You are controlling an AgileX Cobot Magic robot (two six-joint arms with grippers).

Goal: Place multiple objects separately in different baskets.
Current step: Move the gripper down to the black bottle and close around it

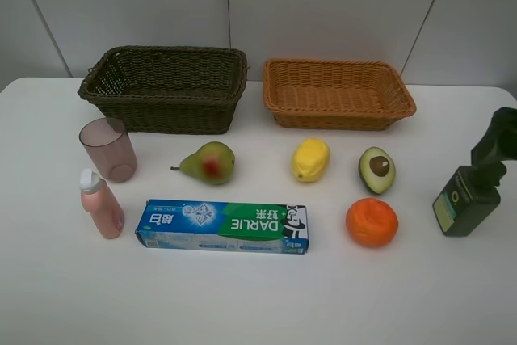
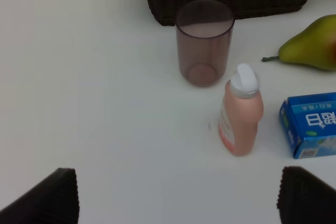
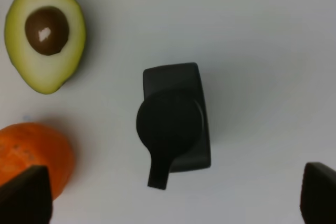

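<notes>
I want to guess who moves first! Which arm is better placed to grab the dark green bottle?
Probably right. The right tool hangs open, directly over the dark green bottle. The left tool faces the pink bottle and cup.

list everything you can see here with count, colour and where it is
dark basket: 1, brown-green wicker, back left
light basket: 1, orange-tan wicker, back right
cup: 1, translucent mauve, before the dark basket
pink bottle: 1, pink, white cap, before the cup
toothpaste box: 1, blue-green, lying flat, front centre
pear: 1, green-red, behind the box
lemon: 1, yellow, right of the pear
avocado half: 1, green, pit up, right of the lemon
orange: 1, orange, in front of the avocado
spray bottle: 1, dark green, far right
table: 1, white
left end effector: 1, black, open, facing the cup
right end effector: 1, black, open, over the spray bottle
</notes>
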